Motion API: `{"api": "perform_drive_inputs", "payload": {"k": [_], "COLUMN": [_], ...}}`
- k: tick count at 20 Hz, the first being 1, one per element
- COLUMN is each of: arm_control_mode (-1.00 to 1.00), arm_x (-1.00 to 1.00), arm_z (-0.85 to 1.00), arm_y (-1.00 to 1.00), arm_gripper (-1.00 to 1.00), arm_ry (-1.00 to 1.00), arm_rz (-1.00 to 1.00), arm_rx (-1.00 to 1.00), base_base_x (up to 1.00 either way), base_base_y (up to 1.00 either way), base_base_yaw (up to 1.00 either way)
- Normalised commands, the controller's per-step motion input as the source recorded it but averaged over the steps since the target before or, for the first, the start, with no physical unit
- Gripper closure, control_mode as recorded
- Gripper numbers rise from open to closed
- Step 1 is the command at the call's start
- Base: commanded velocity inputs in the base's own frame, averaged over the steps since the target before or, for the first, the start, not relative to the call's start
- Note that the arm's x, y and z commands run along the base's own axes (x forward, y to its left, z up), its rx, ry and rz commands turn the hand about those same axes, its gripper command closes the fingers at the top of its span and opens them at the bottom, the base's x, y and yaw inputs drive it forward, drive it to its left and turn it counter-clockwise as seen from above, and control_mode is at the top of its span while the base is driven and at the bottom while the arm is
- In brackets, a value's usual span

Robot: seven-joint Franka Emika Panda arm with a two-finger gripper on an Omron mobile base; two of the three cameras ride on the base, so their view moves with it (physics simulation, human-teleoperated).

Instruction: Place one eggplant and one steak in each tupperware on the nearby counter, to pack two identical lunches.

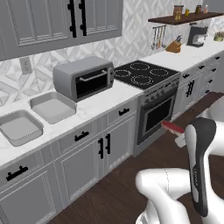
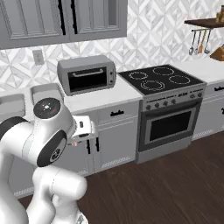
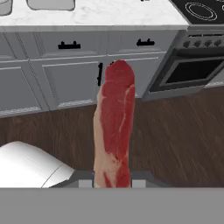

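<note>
My gripper (image 3: 113, 183) is shut on a raw red steak (image 3: 114, 127), which sticks out lengthwise from between the fingers. It hangs in the air over the dark floor, in front of the cabinets. The steak (image 1: 173, 127) shows beside my forearm, level with the oven door. Two grey tupperware trays (image 1: 52, 107) (image 1: 19, 127) sit side by side on the white counter (image 1: 103, 103), left of the toaster oven, and both look empty. In the hand view their edges (image 3: 50, 4) (image 3: 3, 6) lie at the top left. The eggplant is out of view.
A grey toaster oven (image 1: 84, 78) stands on the counter beside the black cooktop (image 1: 144, 73), with the oven (image 1: 156, 114) below. Grey cabinets with black handles (image 1: 104, 146) run under the counter. Dark wood floor (image 2: 175, 183) lies open in front of them.
</note>
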Motion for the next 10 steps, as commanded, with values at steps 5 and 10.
{"api": "perform_drive_inputs", "payload": {"k": [5, 10], "arm_control_mode": [1.00, 1.00], "arm_x": [0.00, 0.00], "arm_z": [0.00, 0.00], "arm_y": [0.00, 0.00], "arm_gripper": [1.00, 1.00], "arm_ry": [0.00, 0.00], "arm_rz": [0.00, 0.00], "arm_rx": [0.00, 0.00], "base_base_x": [0.74, 1.00], "base_base_y": [0.41, 0.49], "base_base_yaw": [0.65, 0.44]}}
